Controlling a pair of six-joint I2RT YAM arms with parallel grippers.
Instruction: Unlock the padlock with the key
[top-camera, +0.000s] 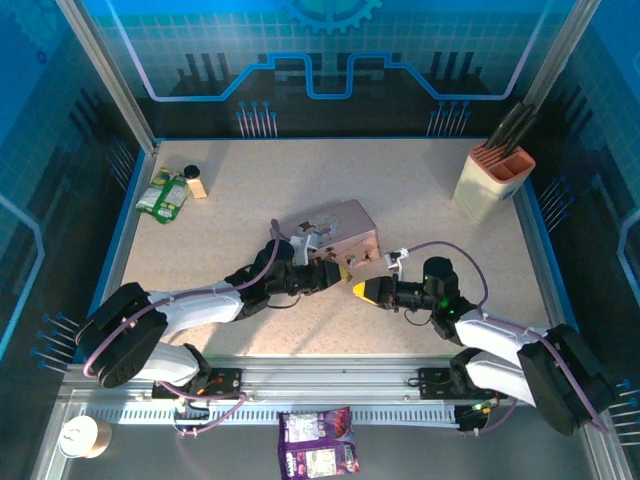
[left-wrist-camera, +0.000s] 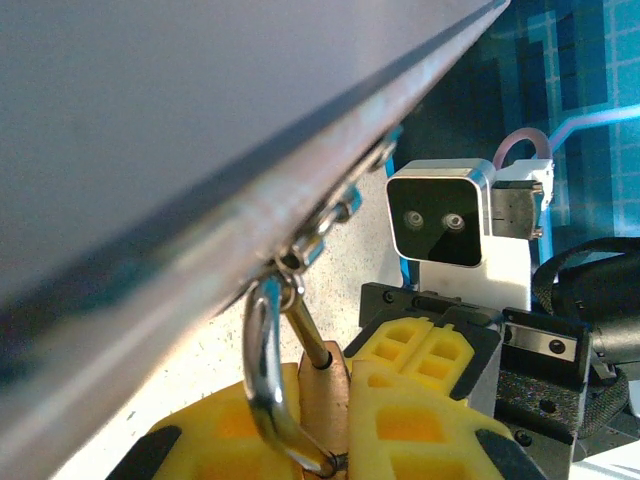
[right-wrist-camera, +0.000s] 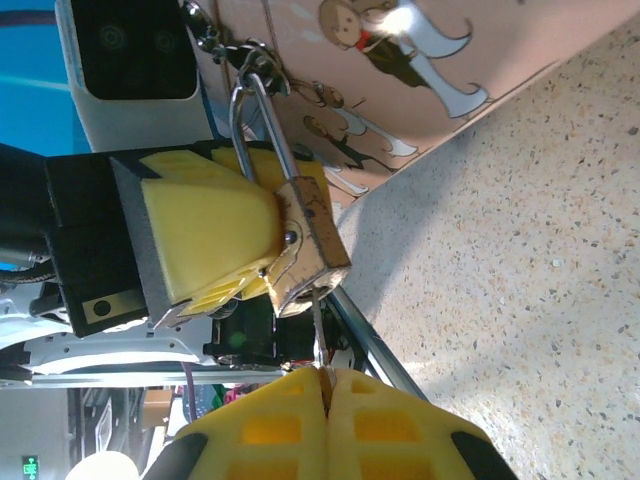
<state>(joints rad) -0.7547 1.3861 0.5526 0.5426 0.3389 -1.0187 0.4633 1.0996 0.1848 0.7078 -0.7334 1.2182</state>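
At the front edge of the pink box (top-camera: 345, 228), the left end effector (left-wrist-camera: 338, 415) clamps the padlock (right-wrist-camera: 305, 235); the right end effector (right-wrist-camera: 325, 392) pinches the key (right-wrist-camera: 318, 325), its tip at the keyhole. A skewed push could bend the thin key or twist the padlock loose

Layout taken from the box (top-camera: 335, 232) at mid-table.
The padlock (right-wrist-camera: 310, 240) hangs off the box's near side, between the fingers of the left gripper (top-camera: 343, 271), which lies near-left of the box. The key (right-wrist-camera: 318, 330) meets the padlock's end farthest from the box, pinched in the right gripper (top-camera: 360, 290), near-right of the box. Far-right of the box stands a tool holder (top-camera: 492, 180). Far-left lie a packet (top-camera: 163, 195) and a small bottle (top-camera: 194, 183). A pouch (top-camera: 318, 442) lies well nearer, beyond the table's edge.
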